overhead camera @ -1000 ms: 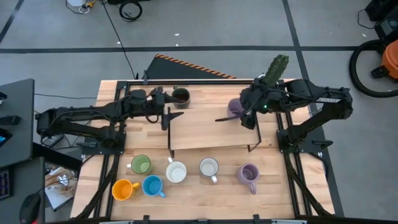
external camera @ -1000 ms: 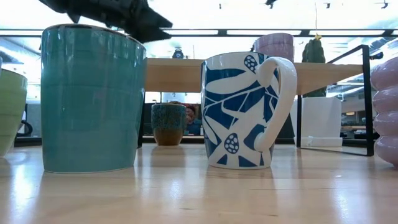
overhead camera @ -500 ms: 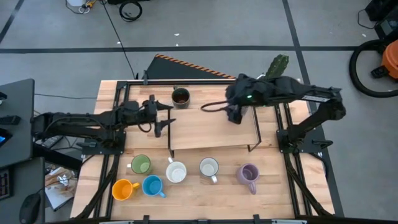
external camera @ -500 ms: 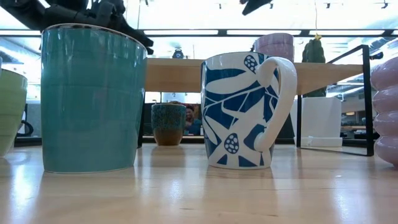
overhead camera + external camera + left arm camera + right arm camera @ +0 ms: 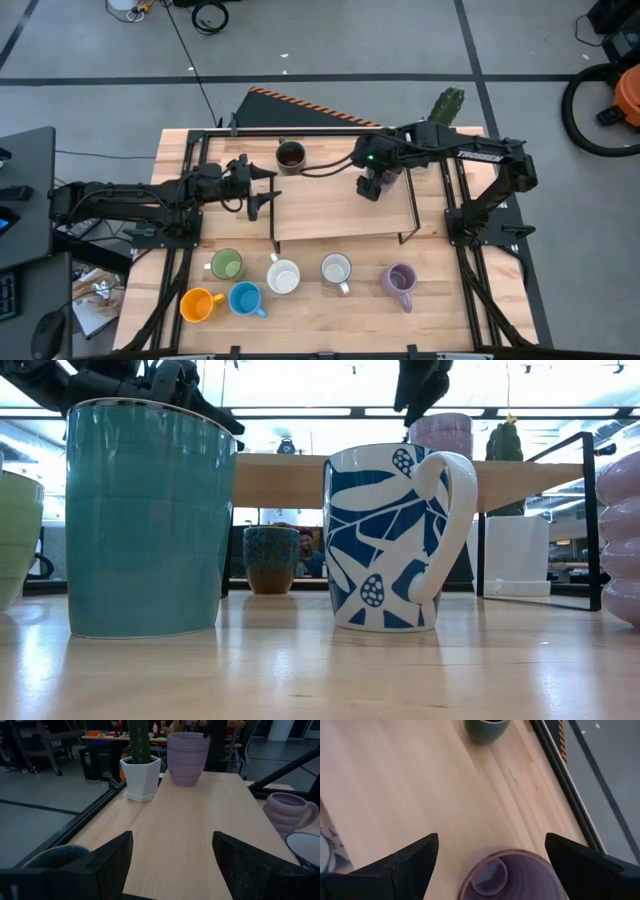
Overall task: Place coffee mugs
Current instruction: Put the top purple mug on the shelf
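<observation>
A lavender mug (image 5: 506, 874) stands upright on the raised wooden shelf (image 5: 330, 212), toward its far right. My right gripper (image 5: 491, 840) hangs open just above it, one finger on each side of the rim, touching nothing. In the high view this gripper (image 5: 370, 186) covers the mug. My left gripper (image 5: 262, 192) waits open at the shelf's left end, pointing level along the board. A dark teal and brown mug (image 5: 290, 156) stands on the table behind the shelf. The green (image 5: 226, 265), two white (image 5: 283, 276) (image 5: 336, 270), lavender (image 5: 400, 282), orange (image 5: 200, 303) and blue (image 5: 246, 298) mugs stand in front of it.
A white hexagonal pot with a cactus (image 5: 140, 775) stands at the table's far right corner, just behind the shelf. The shelf's black frame legs (image 5: 410, 215) stand at both its ends. The middle of the shelf board is bare wood.
My right gripper has swung toward the table's left along the shelf and come down, tipping more steeply, until it hangs over the lavender mug on the shelf. My left gripper has drawn back toward the table's left edge and sunk a little, then kept still. No mug has moved.
</observation>
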You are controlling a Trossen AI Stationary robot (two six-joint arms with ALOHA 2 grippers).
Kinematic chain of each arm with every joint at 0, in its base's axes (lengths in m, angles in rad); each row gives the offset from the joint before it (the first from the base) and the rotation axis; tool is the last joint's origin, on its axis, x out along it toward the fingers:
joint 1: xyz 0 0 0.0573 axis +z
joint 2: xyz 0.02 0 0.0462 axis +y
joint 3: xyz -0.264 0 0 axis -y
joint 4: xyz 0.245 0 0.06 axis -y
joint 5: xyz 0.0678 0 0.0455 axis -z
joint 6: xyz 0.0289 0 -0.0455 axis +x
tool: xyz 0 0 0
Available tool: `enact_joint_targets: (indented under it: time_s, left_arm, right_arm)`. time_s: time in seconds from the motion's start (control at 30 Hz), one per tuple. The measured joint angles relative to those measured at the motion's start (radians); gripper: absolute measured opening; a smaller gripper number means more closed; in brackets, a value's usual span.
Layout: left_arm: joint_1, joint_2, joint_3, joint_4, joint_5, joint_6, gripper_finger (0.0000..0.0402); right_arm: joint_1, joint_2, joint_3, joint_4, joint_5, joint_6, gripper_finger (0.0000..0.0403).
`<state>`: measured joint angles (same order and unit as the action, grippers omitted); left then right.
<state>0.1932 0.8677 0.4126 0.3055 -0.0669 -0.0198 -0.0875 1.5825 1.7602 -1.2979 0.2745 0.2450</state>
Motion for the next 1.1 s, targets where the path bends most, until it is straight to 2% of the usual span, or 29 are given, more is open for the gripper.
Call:
enact_joint_targets:
  time_s: [0.27,0.5,0.9,1.1]
  left_arm:
    - [0.0,0.0,0.0,-0.007,0.0,-0.003,0.0279]
    - [0.0,0.0,0.0,-0.006,0.0,-0.003,0.0279]
    - [0.0,0.0,0.0,-0.006,0.0,-0.004,0.0279]
    - [0.0,0.0,0.0,-0.006,0.0,-0.022,0.0279]
  right_arm:
    - [0.03,0.067,0.116,-0.152,-0.01,0.025,0.0355]
    - [0.029,0.069,0.126,-0.209,-0.014,0.123,0.0333]
    - [0.026,0.076,0.125,-0.261,-0.069,0.179,0.0239]
    - [0.026,0.081,0.096,-0.262,-0.098,0.174,0.0206]
